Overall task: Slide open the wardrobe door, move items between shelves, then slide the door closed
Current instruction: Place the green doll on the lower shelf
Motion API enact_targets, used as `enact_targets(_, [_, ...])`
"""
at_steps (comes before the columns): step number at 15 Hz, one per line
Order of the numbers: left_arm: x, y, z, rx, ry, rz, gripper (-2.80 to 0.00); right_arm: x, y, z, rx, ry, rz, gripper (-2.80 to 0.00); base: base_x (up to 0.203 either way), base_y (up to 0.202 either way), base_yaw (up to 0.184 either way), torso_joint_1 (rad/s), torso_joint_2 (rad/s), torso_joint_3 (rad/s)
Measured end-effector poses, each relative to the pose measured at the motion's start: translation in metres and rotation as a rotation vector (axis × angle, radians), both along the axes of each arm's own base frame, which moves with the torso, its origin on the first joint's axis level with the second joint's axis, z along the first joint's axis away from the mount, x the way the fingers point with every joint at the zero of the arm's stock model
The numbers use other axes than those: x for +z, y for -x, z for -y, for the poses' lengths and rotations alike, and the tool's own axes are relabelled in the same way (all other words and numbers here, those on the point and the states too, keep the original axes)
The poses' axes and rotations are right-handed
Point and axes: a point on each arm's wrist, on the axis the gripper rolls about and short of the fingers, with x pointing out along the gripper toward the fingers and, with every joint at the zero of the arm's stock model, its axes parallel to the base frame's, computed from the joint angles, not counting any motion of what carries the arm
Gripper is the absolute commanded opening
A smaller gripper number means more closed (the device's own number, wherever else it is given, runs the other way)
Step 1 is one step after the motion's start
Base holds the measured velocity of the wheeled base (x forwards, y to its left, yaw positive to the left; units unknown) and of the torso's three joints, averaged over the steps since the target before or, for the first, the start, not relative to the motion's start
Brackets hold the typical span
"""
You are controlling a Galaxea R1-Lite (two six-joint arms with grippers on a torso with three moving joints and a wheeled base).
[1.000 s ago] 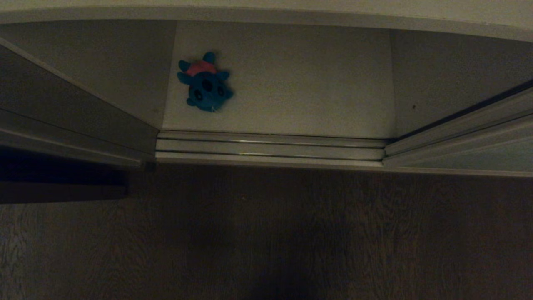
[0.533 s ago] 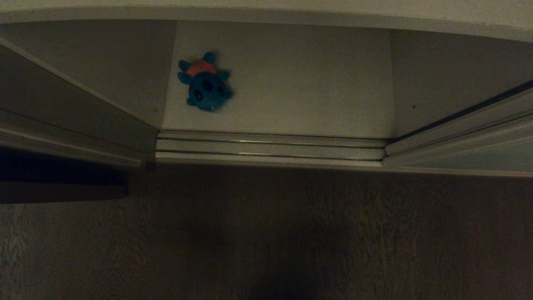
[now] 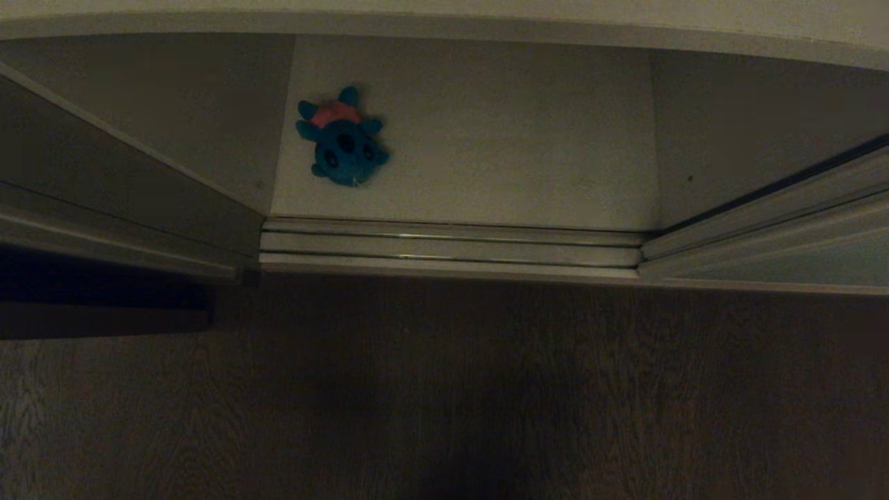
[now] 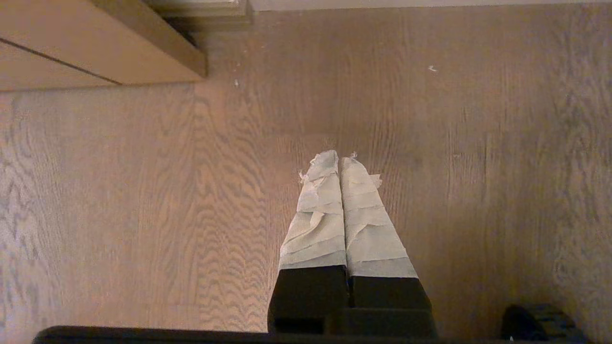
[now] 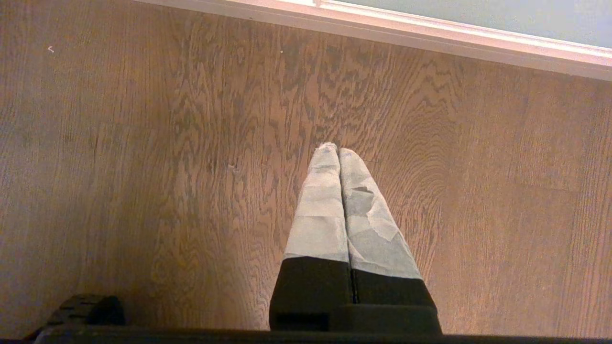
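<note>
The head view is unchanged over the last second: the blue plush toy point(image 3: 342, 137) lies on the white bottom shelf point(image 3: 486, 139) toward its far left, in the same spot as before, and the wardrobe stands open, with the sliding wardrobe door point(image 3: 785, 229) pushed off to the right. The green frog is not in sight. Neither arm appears in the head view. The left gripper point(image 4: 338, 157) hangs over the wooden floor point(image 4: 119, 191) with taped fingers pressed together, empty; the right gripper point(image 5: 337, 149) is likewise pressed together and empty above the floor. The toy seems placed, so closing the door likely remains.
</note>
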Motion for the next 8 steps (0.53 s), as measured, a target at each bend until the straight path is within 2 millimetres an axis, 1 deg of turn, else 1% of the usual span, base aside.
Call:
enact_targets(3, [0.0,0.0,0.0,-0.002,-0.006,0.0,-2.8,0.0,0.0,0.0,0.0,0.0,0.0,-2.8,0.0,0.0,0.0,0.002,0.0,0.008])
enact_targets(4, [0.0,0.0,0.0,-0.002,-0.006,0.001,-2.8,0.0,0.0,0.0,0.0,0.0,0.0,-2.8,0.0,0.0,0.0,-0.002,0.0,0.099])
enact_targets(8, [0.0,-0.0001,-0.0001,0.002,0.024,0.0,-2.8,0.0,0.0,0.0,0.0,0.0,0.0,-2.8,0.0,0.0,0.0,0.004,0.0,0.176])
